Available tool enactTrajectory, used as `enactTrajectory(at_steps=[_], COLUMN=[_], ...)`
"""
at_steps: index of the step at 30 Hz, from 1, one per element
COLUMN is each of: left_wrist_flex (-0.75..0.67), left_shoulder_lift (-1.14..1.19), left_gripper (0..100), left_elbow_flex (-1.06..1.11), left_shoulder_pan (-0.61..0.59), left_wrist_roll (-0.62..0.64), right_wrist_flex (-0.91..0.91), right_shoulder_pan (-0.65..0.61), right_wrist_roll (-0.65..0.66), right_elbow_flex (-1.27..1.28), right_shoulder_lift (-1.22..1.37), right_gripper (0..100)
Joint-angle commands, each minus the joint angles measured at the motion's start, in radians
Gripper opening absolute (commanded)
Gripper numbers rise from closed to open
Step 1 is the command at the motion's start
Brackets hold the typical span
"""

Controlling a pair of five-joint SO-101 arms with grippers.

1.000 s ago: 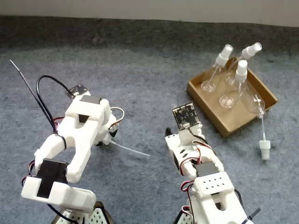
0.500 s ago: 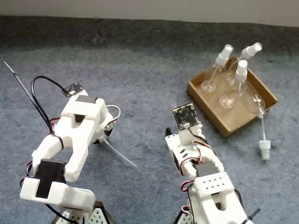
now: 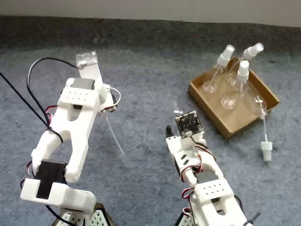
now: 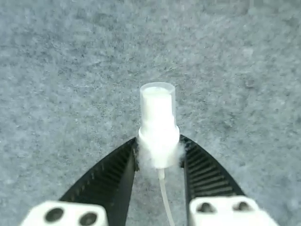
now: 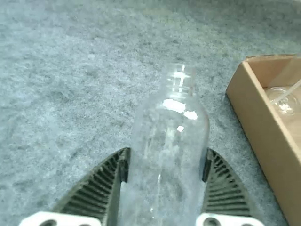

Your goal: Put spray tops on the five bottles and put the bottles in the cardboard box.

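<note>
Two things are clamped: a spray top (image 4: pixel 158 113) by the left gripper (image 4: pixel 159 147), a bottle (image 5: pixel 171 122) by the right gripper (image 5: pixel 165 159); the cardboard box (image 3: pixel 225 123) is set at two o'clock.

Soft, even light is falling over the grey table (image 3: pixel 150 70), leaving only faint shadows beside the arms (image 3: pixel 75 122); its far strip is lying darker. Small white glints are shining on the clear bottle (image 5: pixel 169 122) (brightest near its shoulder) and the capped bottles (image 3: pixel 230 99). The white spray top (image 4: pixel 158 127) is glowing pale.
</note>
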Motion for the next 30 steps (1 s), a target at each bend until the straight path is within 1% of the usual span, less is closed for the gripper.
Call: enactTrajectory(at_steps=[1,4,7,9,13,17,22,25,27,30], left_wrist_flex=[0.187,0.279,0.310,0.341,0.411,0.413,0.397,0.391,0.393,0.393], left_shoulder_lift=[-0.019,-0.019,-0.019,-0.019,-0.022,-0.070,-0.128,-0.157,-0.182,-0.226], left_gripper=[1,1,1,1,1,1,1,1,1,1], left_elbow_flex=[-0.249,-0.375,-0.481,-0.545,-0.696,-0.819,-0.854,-0.854,-0.854,-0.852], left_shoulder_pan=[0.008,0.010,0.024,0.071,0.220,0.311,0.352,0.352,0.354,0.378], left_wrist_roll=[-0.015,-0.015,-0.017,-0.017,-0.018,-0.018,-0.018,-0.023,-0.080,-0.166], right_wrist_flex=[-0.143,-0.159,-0.165,-0.165,-0.165,-0.165,-0.165,-0.154,-0.122,0.033], right_shoulder_pan=[-0.010,-0.010,-0.010,-0.012,-0.012,-0.007,-0.005,-0.004,-0.002,0.016], right_wrist_roll=[-0.003,-0.003,-0.011,-0.012,-0.012,-0.012,-0.015,-0.086,-0.110,-0.110], right_elbow_flex=[0.018,0.022,0.022,0.022,0.022,0.022,0.018,-0.015,-0.022,-0.028], right_shoulder_lift=[-0.016,-0.016,-0.016,-0.016,-0.018,-0.018,-0.019,-0.068,-0.145,-0.297], right_gripper=[14.6,14.6,14.6,14.6,14.6,14.6,14.6,14.6,14.6,14.6])
